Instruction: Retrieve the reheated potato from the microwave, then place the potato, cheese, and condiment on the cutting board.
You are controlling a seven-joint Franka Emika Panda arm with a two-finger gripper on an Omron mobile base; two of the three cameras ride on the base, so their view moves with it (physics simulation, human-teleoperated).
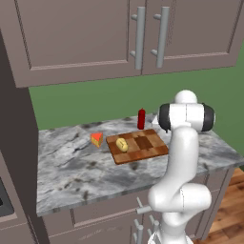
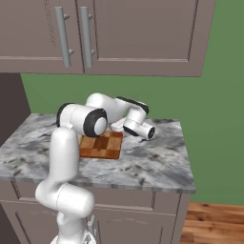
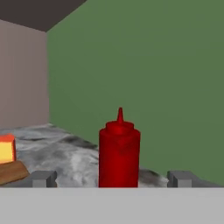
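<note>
The pale-yellow potato (image 1: 122, 144) lies on the checkered cutting board (image 1: 143, 143), near its left end. The orange cheese (image 1: 96, 139) wedge rests on the counter just left of the board. Behind the board's far edge the red condiment (image 1: 141, 118) bottle stands upright. In the hand view my gripper (image 3: 112, 178) is open and level with the condiment (image 3: 119, 151), whose body shows between the two finger tips (image 3: 43, 178), slightly beyond them. The cheese (image 3: 6, 148) and a corner of the cutting board (image 3: 11, 171) sit at that view's left edge. The microwave is out of view.
The marble counter (image 1: 66, 167) runs from a tall dark cabinet side on the left to its right end (image 2: 183, 157). Wall cabinets with long handles (image 1: 139, 38) hang overhead. A green wall (image 3: 153, 78) stands close behind the bottle.
</note>
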